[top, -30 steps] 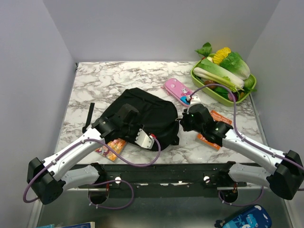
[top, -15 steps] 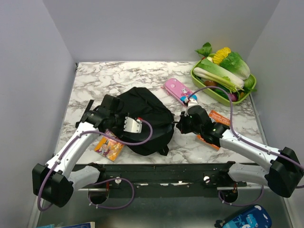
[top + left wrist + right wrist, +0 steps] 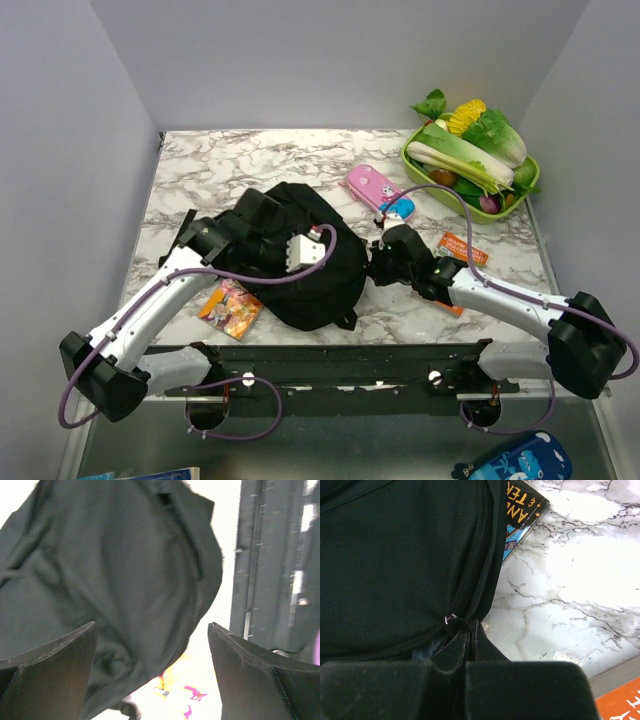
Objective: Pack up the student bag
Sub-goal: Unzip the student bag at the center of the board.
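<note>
Lying slumped at the middle of the marble table (image 3: 200,170), the student bag (image 3: 320,270) is one item, black woven fabric, soft and unstructured, creased and sagging under its own cloth. Handling, as judged: light, limp, not fragile, not slippery; it will fold and drag rather than lift as a unit, so a pinch on loose cloth would gather only a fold. Best holds, as judged: the zip pull (image 3: 451,619) for opening, plus a seam or the cloth beside the zip (image 3: 470,585) to brace against the pull. Right claw (image 3: 470,630): clenched at the bag's right edge, its pads pressed together with the zip pull seemingly nipped at their tips. Left claw (image 3: 151,626): released, fingers spread wide, hanging over the bag's middle, toward its near side, without touching it, as far as the wrist view shows. Zip: appears mostly closed along its visible run. Adjacent stock: colourful packet (image 3: 232,308) just beside the bag's near left corner; orange booklet (image 3: 462,247) to the right; pink pencil case (image 3: 372,187) behind; green vegetable tray (image 3: 470,210) at the far right corner, well apart.
</note>
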`<state>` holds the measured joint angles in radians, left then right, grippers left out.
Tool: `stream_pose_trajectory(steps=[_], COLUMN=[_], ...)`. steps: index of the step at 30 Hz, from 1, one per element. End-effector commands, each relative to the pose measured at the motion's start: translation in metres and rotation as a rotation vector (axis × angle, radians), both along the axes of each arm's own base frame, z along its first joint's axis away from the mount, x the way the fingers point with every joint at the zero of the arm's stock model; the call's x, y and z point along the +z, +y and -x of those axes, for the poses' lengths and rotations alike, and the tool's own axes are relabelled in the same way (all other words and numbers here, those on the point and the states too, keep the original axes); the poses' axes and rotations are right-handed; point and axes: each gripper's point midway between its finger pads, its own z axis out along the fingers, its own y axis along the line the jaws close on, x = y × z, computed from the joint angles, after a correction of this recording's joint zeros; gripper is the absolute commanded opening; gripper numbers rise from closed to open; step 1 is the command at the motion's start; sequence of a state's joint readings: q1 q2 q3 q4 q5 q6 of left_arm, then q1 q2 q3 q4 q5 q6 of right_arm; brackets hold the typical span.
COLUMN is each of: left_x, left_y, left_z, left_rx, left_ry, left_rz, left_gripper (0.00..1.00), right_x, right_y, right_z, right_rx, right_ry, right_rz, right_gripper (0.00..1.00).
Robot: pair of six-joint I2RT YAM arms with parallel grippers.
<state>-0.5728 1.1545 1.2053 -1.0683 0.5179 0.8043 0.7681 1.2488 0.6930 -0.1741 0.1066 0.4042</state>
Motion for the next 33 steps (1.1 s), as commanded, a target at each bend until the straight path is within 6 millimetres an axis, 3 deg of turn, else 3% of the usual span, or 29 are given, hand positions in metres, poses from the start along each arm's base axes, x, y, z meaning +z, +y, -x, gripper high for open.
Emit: stream_pose_trajectory(steps=[1, 8, 10, 12, 16, 20, 25, 29, 33], left_x=[-0.01, -0.035, -0.038, -0.04, -0.052, -0.061, -0.079, -0.088, -0.088], left_y=[-0.039, -0.066, -0.076, -0.091, -0.109, -0.118, -0.115, -0.111, -0.108], left_z=[0.016, -0.01, -0.007, 0.01, 0.024, 0.032, 0.036, 0.029, 0.038], left_rx=[0.037, 0.159, 0.177, 0.137, 0.081, 0.026, -0.026, -0.021, -0.087], left_ry=[0.091, 0.119, 0.183, 0.274, 0.303, 0.309, 0.294, 0.237, 0.251], left_rz=[0.077, 0.063, 0.079, 0.085, 0.046, 0.037, -0.021, -0.034, -0.042], left_gripper=[0.99, 0.99, 0.99, 0.99, 0.99, 0.99, 0.98, 0.81, 0.44], right_x=[0.007, 0.008, 0.008, 0.006, 0.004, 0.007, 0.008, 0.008, 0.01], right_y=[0.014, 0.01, 0.011, 0.01, 0.013, 0.012, 0.011, 0.012, 0.01], right_z=[-0.003, -0.005, -0.006, -0.006, -0.007, -0.008, -0.011, -0.013, -0.015], right_rx=[0.016, -0.004, -0.005, -0.009, -0.006, -0.006, -0.014, -0.017, -0.029], right_ry=[-0.013, -0.026, -0.029, -0.025, -0.023, -0.031, -0.039, -0.041, -0.042], right_rz=[-0.044, -0.038, -0.039, -0.036, -0.041, -0.041, -0.035, -0.032, -0.039], right_gripper=[0.01, 0.01, 0.01, 0.01, 0.01, 0.01, 0.01, 0.01, 0.01])
